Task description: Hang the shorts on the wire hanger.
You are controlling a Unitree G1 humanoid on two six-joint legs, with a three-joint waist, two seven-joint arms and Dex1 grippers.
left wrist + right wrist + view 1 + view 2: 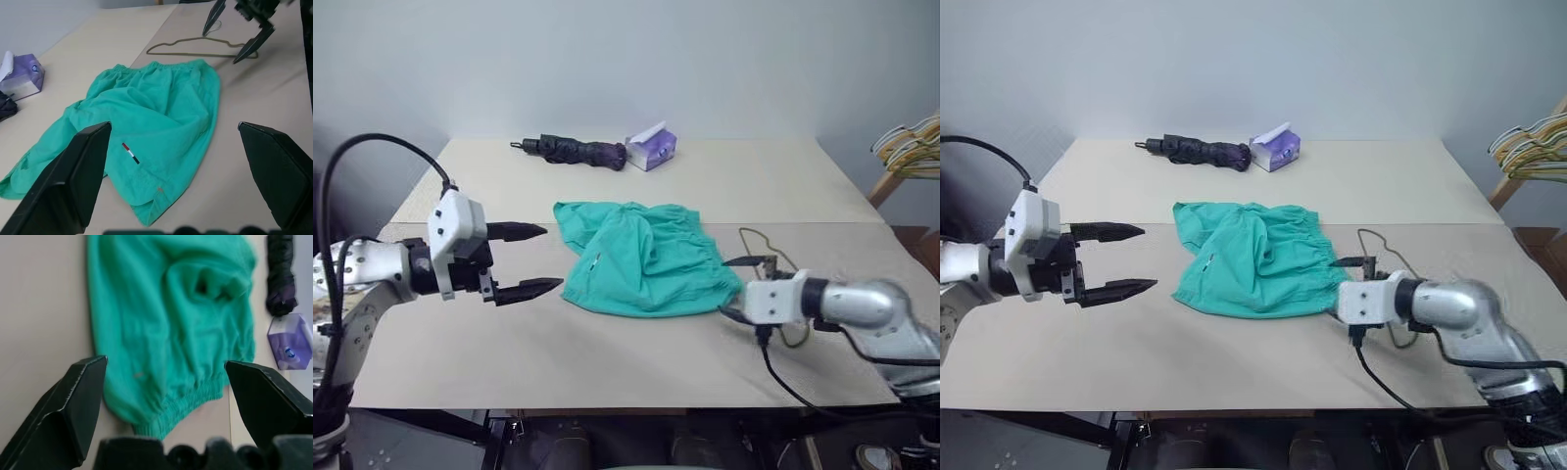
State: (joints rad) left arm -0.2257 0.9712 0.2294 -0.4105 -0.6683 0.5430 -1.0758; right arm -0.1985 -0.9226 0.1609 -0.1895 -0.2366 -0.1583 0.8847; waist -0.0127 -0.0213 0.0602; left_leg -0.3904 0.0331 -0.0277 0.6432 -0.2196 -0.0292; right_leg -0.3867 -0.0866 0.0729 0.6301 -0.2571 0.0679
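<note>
We see the shorts [641, 257] lying crumpled and flat near the middle of the tabletop [460, 352], their gathered waistband turned toward our right side, which puts the easiest edge to pinch nearest the right tool [741, 286]. That tool sits low over the tabletop just beside the waistband, its two fingers spread wide and holding nothing; it looks placed to come in at the elastic edge. The wire hanger [195, 46] lies flat on the tabletop just beyond the waistband, partly under our right arm, so both things the task needs are within one arm's reach. Our left tool [524, 262] hangs above the tabletop on the other side of the shorts, apart from the fabric, fingers also wide and empty, pointing toward the cloth; we judge it is waiting there to steady or lift the leg end once the waistband is taken. A folded dark umbrella [573, 150] and a purple tissue box [651, 147] rest at the far edge, well apart from the work.
</note>
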